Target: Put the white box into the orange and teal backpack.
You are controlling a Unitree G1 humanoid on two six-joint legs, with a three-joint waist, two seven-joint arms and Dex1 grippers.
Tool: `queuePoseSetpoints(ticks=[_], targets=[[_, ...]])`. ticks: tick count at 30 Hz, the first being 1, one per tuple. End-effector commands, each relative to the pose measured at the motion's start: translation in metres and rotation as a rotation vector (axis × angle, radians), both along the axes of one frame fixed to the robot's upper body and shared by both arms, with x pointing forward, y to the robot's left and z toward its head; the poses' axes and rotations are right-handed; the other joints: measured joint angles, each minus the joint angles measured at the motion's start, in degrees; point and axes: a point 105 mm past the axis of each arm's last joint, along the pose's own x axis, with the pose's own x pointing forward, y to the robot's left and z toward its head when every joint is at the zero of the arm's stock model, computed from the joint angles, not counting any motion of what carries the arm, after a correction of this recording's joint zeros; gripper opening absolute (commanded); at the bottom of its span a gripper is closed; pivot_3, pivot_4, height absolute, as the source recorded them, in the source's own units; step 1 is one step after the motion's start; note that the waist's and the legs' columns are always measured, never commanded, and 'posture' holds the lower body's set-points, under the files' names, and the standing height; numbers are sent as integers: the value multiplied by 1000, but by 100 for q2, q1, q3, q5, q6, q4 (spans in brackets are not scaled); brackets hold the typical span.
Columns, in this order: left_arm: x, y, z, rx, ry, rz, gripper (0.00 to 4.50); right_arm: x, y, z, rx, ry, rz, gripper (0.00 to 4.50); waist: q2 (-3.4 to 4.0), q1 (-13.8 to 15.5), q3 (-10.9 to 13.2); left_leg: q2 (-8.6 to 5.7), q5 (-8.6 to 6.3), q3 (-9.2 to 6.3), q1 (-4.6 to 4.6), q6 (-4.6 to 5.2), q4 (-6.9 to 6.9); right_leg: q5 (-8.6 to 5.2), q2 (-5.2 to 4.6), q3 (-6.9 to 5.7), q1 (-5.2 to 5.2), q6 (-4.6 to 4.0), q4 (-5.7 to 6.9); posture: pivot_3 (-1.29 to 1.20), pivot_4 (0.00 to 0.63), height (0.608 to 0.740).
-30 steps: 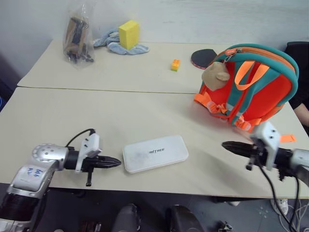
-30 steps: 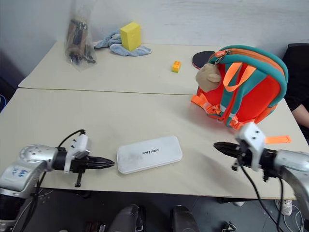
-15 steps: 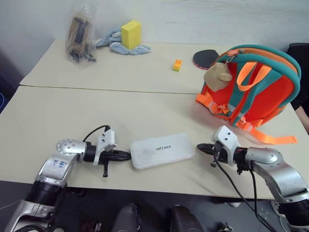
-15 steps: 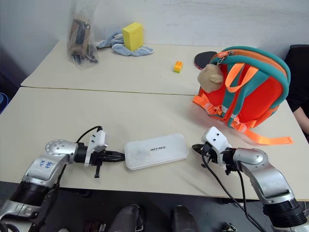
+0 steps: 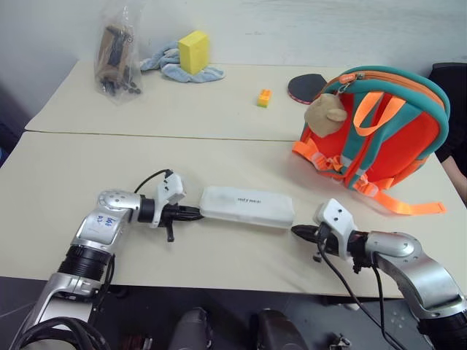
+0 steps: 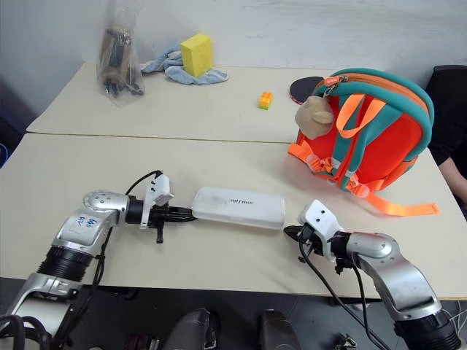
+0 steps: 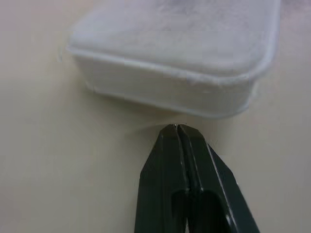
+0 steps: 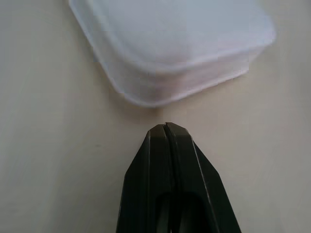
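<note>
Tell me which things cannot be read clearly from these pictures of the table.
- Flat white rectangular box: its small grey lettering is too small to read in the eye views.
- Bright orange and teal backpack: its zipper shows along the top edge, but whether it is open cannot be told.
- Crinkled clear plastic bag: dark contents cannot be identified through the plastic.
- Left gripper: whether its tip touches the box's end cannot be told.
</note>
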Motion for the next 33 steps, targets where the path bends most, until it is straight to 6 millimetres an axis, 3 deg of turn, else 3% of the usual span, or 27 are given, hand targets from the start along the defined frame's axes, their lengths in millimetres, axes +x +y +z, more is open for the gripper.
queuePoseSetpoints(ticks=[1, 6, 12, 19, 26, 33], targets=[[6, 30, 5, 63, 24, 51, 1170, 3, -9, 9, -28, -57, -20, 0, 0, -1, 0, 0, 0, 0, 1, 0, 0, 0, 0, 0, 0, 0, 1, 0, 150, 740], [18, 33, 20, -11, 133, 110, 2754, 7, -12, 9, -33, -73, -36, 0, 0, 12, 0, -1, 0, 0, 1, 3, 3, 0, -2, -1, 0, 0, 5, 0, 150, 740], [16, 22, 28, -191, 485, 191, 4466, 10, -11, 11, -44, -93, -31, 0, -1, 13, 0, -3, 3, -2, -3, 1, 9, 0, -3, -2, -2, 0, 12, 0, 150, 740], [13, 11, 10, -181, 749, 291, 4466, 14, -8, 13, -50, -113, -25, 0, -1, 9, 0, -3, 11, -1, -2, -12, 10, 0, -2, 0, -4, 0, 29, 0, 150, 740], [11, -23, -9, -150, 864, 275, 4466, 19, -3, 11, -61, -132, -9, 0, 1, 78, -6, -13, 11, -6, -1, -10, 20, 0, -14, -1, 4, 0, 21, 0, 150, 740], [13, -70, -19, -171, 915, 216, 4466, 20, -1, 7, -78, -135, 6, 0, 17, 238, -22, -44, 6, -23, 2, 13, 41, 0, -42, -1, 23, 1, 25, 0, 150, 740]])
